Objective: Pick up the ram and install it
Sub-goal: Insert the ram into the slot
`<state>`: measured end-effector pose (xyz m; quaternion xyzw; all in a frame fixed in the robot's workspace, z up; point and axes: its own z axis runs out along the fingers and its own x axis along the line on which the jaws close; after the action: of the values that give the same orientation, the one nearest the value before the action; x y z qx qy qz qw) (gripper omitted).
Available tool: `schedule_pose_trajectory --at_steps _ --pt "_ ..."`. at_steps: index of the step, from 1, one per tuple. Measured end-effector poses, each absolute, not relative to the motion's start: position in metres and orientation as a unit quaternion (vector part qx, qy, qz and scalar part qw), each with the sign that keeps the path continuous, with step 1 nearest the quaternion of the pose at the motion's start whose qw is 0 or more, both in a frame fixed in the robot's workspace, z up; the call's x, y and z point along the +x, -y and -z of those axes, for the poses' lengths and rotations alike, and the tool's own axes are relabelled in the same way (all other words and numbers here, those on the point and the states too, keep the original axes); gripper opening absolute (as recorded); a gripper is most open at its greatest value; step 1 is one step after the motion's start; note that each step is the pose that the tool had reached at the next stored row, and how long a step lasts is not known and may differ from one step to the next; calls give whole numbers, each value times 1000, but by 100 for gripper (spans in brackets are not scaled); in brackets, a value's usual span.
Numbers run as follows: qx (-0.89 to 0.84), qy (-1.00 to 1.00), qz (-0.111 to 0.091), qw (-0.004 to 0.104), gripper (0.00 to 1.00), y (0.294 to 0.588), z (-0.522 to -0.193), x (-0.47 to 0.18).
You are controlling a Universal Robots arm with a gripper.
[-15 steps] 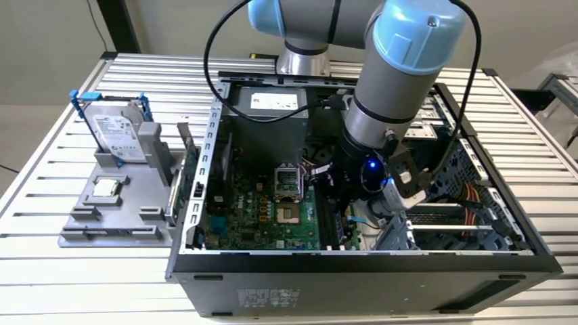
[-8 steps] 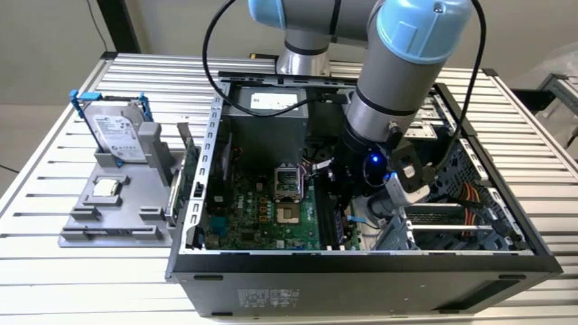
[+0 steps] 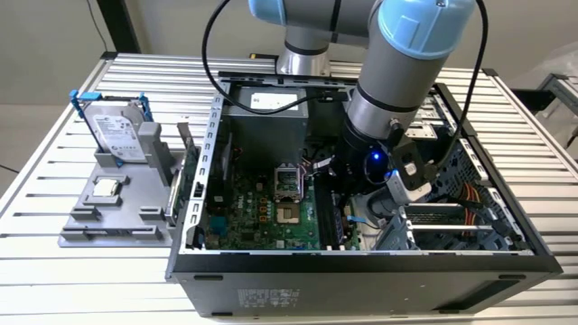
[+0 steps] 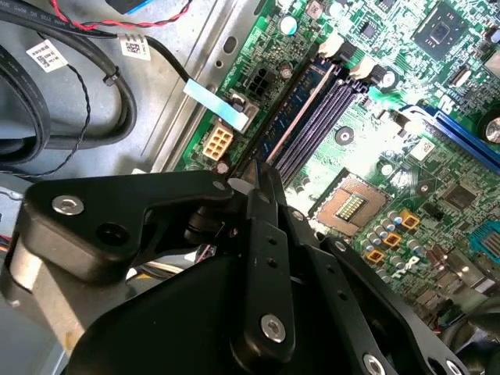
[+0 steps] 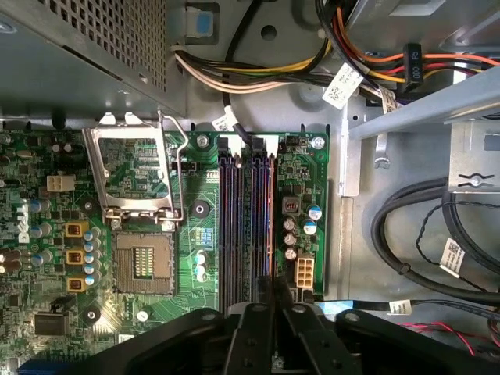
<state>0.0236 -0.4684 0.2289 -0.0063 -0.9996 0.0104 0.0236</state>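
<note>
Exterior view: your arm reaches down into the open case [image 3: 361,261], which lies on a slatted table [image 3: 54,169]. The gripper [image 3: 357,203] sits low over the motherboard [image 3: 262,217], towards the exterior view's right of the board. Outside the case, on the exterior view's left, a grey tray [image 3: 118,233] carries an upright hard drive [image 3: 118,132] and a small square processor [image 3: 108,187].

Wrist views: the ram [image 4: 293,117] [image 5: 259,211] stands in one of the parallel dark slots [image 4: 320,117] [image 5: 230,219], on the side nearest the white connector [image 4: 216,143] [image 5: 304,272]. The neighbouring slots hold no stick. Your gripper [image 4: 262,178] [image 5: 275,285] is at one end of the ram, its fingertips drawn together with no gap showing between them. You cannot tell whether they pinch the ram's top edge or merely rest on it. The open processor socket [image 4: 351,205] [image 5: 142,266] lies beside the slots, on the side away from the ram. Bundled cables [image 5: 258,74] run along the case wall beyond the far end of the slots.
</note>
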Motion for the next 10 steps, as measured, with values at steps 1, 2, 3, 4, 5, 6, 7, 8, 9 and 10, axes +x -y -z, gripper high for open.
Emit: schedule_pose_trajectory --at_steps 1,2,3,4,5,6,7,8,9,10 --pt "-6 1000 -10 24 0 468 -229 24" --pt "-6 1000 -10 24 0 468 -229 24" --pt "-6 1000 -10 24 0 468 -229 24" --pt "-6 1000 -10 24 0 468 -229 24" --pt "-6 1000 -10 24 0 468 -229 24" --pt "-6 1000 -10 24 0 468 -229 24" --pt "-6 1000 -10 24 0 468 -229 24" --pt "-6 1000 -11 24 0 468 -229 24" --pt "-6 1000 -11 24 0 469 -230 24" --pt "-6 1000 -11 24 0 468 -232 24"
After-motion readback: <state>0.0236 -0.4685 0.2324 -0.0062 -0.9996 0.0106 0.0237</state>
